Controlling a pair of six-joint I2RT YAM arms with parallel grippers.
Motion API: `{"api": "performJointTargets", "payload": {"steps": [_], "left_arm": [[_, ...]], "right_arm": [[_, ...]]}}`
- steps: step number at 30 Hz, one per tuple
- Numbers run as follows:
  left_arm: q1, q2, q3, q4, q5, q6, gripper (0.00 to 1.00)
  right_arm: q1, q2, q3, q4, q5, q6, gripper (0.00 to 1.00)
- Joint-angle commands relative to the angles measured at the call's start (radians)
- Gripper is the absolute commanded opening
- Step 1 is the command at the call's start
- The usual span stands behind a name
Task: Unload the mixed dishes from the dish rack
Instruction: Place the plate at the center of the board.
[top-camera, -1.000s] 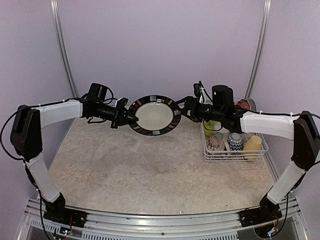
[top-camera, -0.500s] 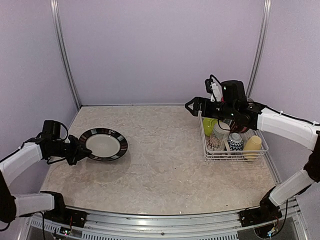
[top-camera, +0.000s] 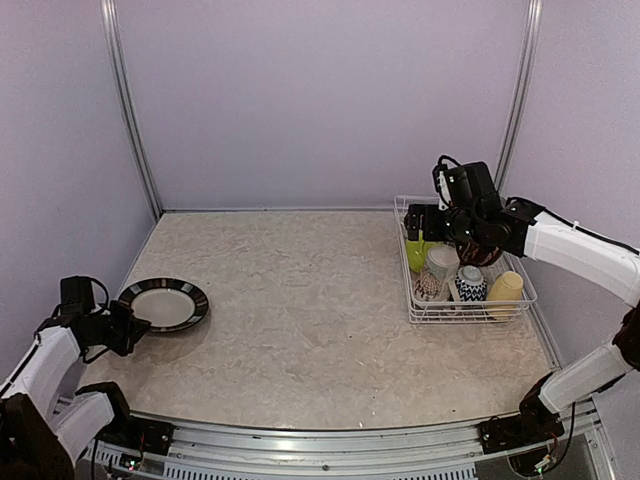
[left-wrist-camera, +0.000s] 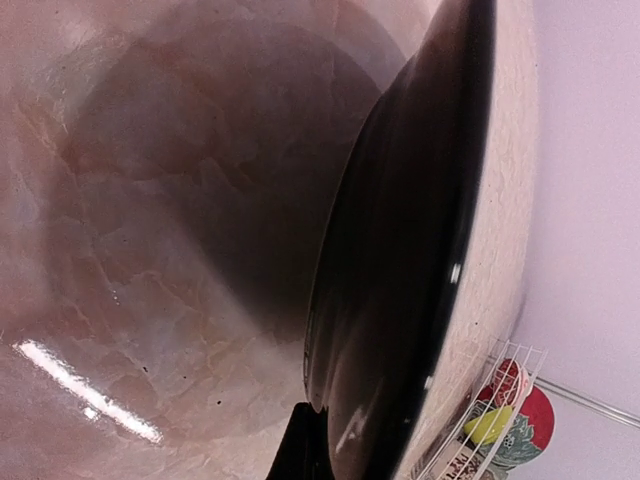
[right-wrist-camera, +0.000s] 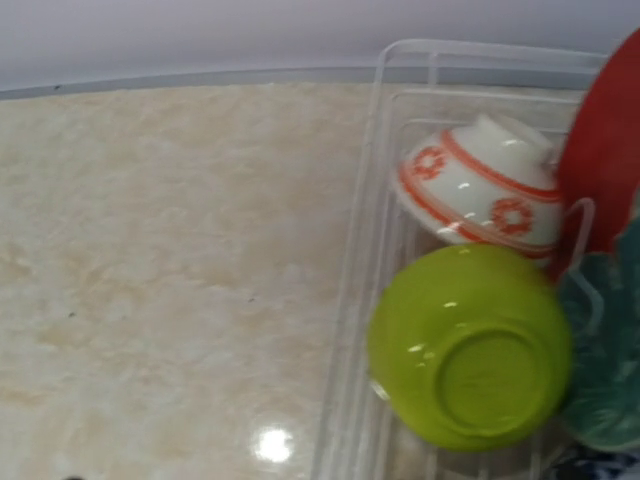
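At the near-left corner of the table (top-camera: 320, 300), the left end effector (top-camera: 133, 326) grips the near rim of a dark-rimmed plate (top-camera: 165, 303). The left wrist view shows one finger under the glossy rim and a shadow beneath the plate, so we judge it is tilted and not fully down. Letting go there could drop the far side with a clatter, and a finger trapped under the rim could drag the plate toward the left edge.

The right end effector (top-camera: 422, 222) hangs over the far-left corner of the dish rack (top-camera: 470, 312). It is fully open, though its fingers are out of view in the right wrist picture. Below it an upturned lime-green bowl (right-wrist-camera: 468, 345) sits against a white bowl with orange-red pattern (right-wrist-camera: 478, 190) and a red plate (right-wrist-camera: 605, 160). That smooth dome could slip out of a pinch. A finger could also snag the wire and shift the whole rack.
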Motion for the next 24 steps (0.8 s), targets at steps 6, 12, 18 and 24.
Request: {"api": "performJointTargets", "payload": {"steps": [6, 12, 18, 24], "left_arm": [[0.005, 0.048, -0.074, 0.226, 0.007, -0.018, 0.05], [0.005, -0.002, -0.071, 0.066, -0.049, -0.032, 0.56], [0.005, -0.114, -0.054, -0.089, -0.121, -0.083, 0.81], [0.003, -0.116, -0.009, -0.257, -0.177, -0.217, 0.94]], "right_arm": [[0.006, -0.180, -0.129, 0.075, 0.040, -0.105, 1.00], [0.007, -0.227, -0.112, 0.061, 0.021, -0.152, 1.00], [0.006, -0.301, -0.136, 0.093, 0.039, -0.192, 0.99], [0.005, -0.334, -0.121, 0.065, 0.125, -0.214, 0.99]]}}
